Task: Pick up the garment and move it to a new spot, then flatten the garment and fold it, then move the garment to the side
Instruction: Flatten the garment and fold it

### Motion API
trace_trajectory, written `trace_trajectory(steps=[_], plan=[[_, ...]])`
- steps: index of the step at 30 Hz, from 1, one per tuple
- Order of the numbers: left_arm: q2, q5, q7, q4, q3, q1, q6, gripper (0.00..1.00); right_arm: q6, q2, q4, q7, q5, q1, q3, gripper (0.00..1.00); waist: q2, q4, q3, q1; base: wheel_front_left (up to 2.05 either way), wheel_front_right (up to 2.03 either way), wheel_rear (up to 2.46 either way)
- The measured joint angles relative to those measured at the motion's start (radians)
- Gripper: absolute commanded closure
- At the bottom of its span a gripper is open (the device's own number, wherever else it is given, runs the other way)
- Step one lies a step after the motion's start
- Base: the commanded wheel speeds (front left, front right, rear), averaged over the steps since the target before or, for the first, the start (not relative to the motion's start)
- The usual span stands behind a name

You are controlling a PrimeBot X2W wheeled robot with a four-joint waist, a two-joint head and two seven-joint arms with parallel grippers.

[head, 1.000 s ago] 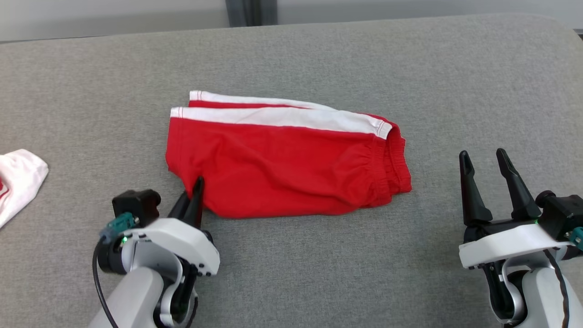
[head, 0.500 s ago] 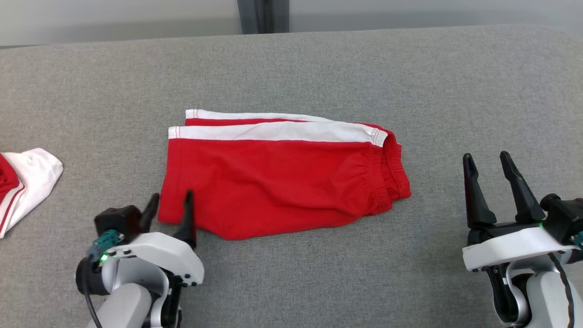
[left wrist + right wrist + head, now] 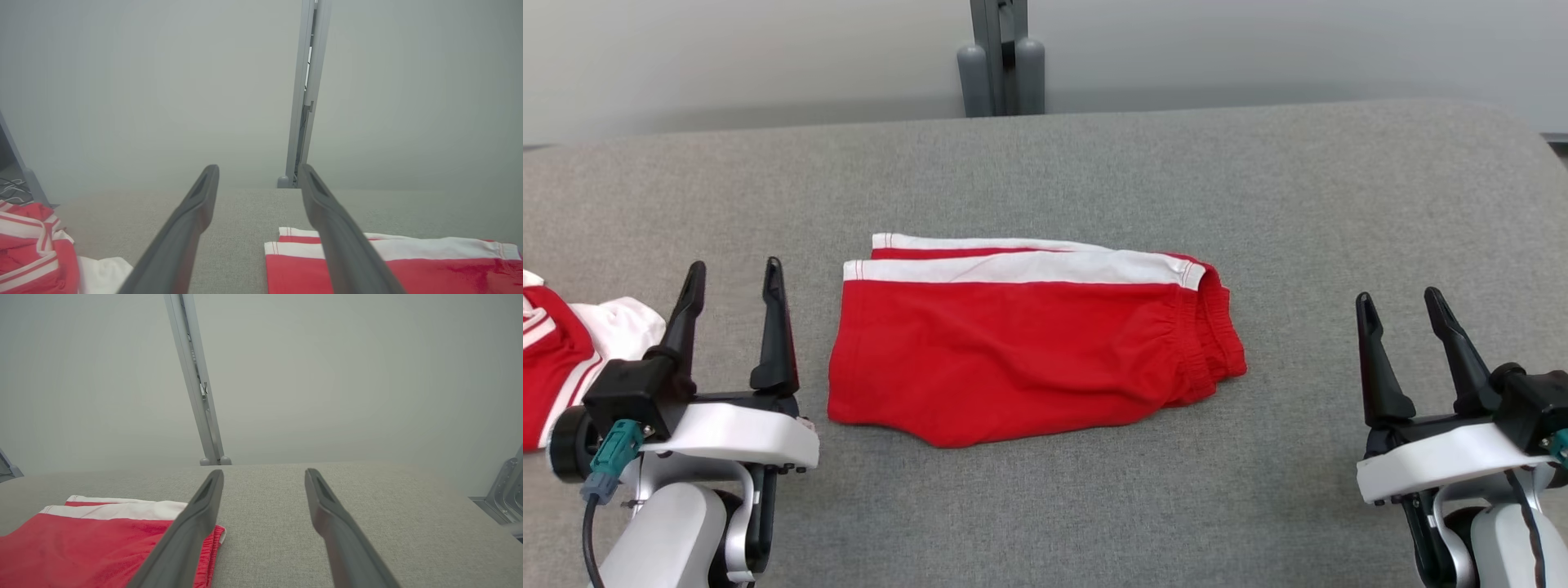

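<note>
The left end effector (image 3: 734, 265) is seen with its two dark fingers spread apart and nothing between them, just left of the garment (image 3: 1021, 343) and not touching it. The right end effector (image 3: 1397, 296) is likewise spread and empty, well to the right of the garment. The garment, red shorts with a white stripe, is laid folded and flat mid-surface (image 3: 1094, 163), waistband to the right. A second red-and-white cloth (image 3: 556, 359) is bunched at the left edge.
</note>
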Motion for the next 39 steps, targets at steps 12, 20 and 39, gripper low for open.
trace_trajectory(steps=[12, 20, 39], plan=[[0.077, 0.08, 0.058, -0.11, -0.035, 0.147, 0.089, 0.0, 0.0, 0.0, -0.07, 0.052, -0.067, 0.108, 0.012, 0.0, 0.0, -0.018, -0.118, 0.0, 0.0, 0.0, 0.0], [0.092, 0.067, 0.075, -0.145, -0.033, 0.205, 0.101, 0.0, 0.0, 0.0, -0.119, 0.079, -0.072, 0.155, -0.003, 0.0, 0.0, -0.025, -0.134, 0.0, 0.0, 0.0, 0.0], [0.076, 0.058, 0.058, -0.142, -0.05, 0.172, 0.086, 0.0, 0.0, 0.0, -0.117, 0.092, -0.075, 0.122, -0.005, 0.0, 0.0, 0.019, -0.09, 0.0, 0.0, 0.0, 0.0]])
